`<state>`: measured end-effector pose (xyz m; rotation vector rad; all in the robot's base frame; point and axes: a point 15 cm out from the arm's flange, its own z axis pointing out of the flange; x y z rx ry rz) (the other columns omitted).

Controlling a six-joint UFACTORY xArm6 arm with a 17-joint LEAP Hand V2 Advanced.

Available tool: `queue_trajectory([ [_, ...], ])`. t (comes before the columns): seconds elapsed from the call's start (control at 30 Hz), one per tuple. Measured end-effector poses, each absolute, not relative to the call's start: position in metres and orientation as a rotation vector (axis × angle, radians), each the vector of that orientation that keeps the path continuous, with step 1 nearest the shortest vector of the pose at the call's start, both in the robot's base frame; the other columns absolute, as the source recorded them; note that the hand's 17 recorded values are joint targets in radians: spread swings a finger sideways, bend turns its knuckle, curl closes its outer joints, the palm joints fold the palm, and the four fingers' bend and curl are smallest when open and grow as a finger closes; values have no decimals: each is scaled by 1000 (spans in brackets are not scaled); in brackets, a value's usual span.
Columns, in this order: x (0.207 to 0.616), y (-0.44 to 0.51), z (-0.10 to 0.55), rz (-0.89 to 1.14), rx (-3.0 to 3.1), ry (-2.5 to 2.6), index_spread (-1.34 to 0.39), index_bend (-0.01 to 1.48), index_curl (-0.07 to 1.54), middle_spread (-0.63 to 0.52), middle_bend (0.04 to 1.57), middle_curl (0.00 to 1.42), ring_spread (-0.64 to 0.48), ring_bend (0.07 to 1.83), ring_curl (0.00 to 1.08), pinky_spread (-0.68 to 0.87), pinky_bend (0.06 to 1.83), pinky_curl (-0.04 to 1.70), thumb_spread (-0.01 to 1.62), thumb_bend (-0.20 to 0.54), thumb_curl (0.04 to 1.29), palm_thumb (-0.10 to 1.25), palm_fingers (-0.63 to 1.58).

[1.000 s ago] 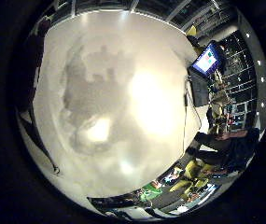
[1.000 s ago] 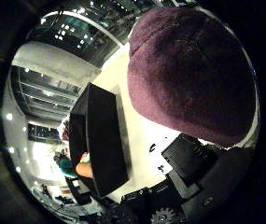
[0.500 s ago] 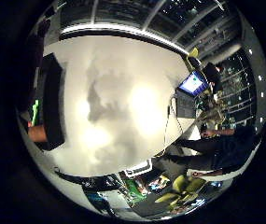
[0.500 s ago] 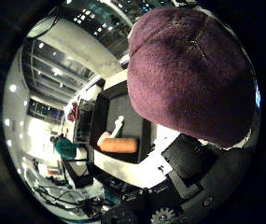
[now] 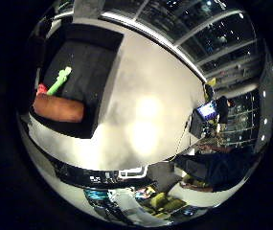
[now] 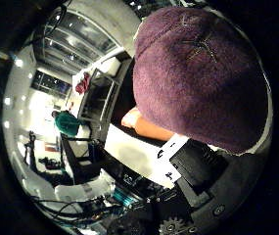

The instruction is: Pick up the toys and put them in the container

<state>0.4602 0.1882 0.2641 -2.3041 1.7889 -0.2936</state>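
Note:
A purple plush toy point(image 6: 197, 73) fills much of the thumb side view, close against my palm. Black and white parts of my right hand point(image 6: 197, 169) show just beside it, and it rides along held by the hand. A black container point(image 5: 95, 72) stands on the white table point(image 5: 145, 120). Inside it lie a green toy point(image 5: 59, 80), a small red toy point(image 5: 41, 88) and a long orange-brown toy point(image 5: 59, 108). The orange-brown toy point(image 6: 151, 128) also shows just past the purple plush, so the hand hangs near the container's edge.
An open laptop with a lit screen stands on the table, at its far edge. A dark metal rack point(image 6: 97, 98) stands in the room behind the container. Yellow-green objects point(image 5: 167, 202) lie on the floor beyond the table.
The camera has swung with the hand: the black container and its toys have come fully into view and look closer. The purple plush stays fixed against the palm throughout.

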Motion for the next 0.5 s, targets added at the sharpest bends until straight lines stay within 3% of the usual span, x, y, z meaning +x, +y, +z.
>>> queue_trajectory([
  [0.1, 477, 212, 245, -283, -2344, 1768, -403, 1024, 611, -256, 470, 447, -3, 229, 168, 410, 208, 116, 1002, -28, 380, 1026, 502],
  [0.13, 482, 217, 243, -283, -2350, 1763, -415, 721, 550, -207, 435, 442, 21, 321, 204, 422, 318, 161, 1011, -43, 375, 966, 337],
  [0.2, 491, 223, 237, -280, -2366, 1757, -433, 428, 439, -139, 357, 410, 60, 386, 221, 435, 423, 197, 1013, -46, 369, 920, 205],
  [0.27, 497, 226, 234, -279, -2376, 1755, -459, 224, 357, -58, 268, 374, 117, 420, 229, 449, 519, 227, 1009, -37, 365, 866, 158],
  [0.37, 497, 225, 232, -274, -2400, 1747, -474, 122, 296, 38, 181, 339, 172, 433, 236, 466, 609, 261, 970, -44, 355, 786, 79],
  [0.5, 490, 220, 235, -266, -2442, 1733, -477, 139, 268, 114, 184, 328, 216, 411, 232, 477, 667, 281, 972, -22, 361, 780, 11],
])
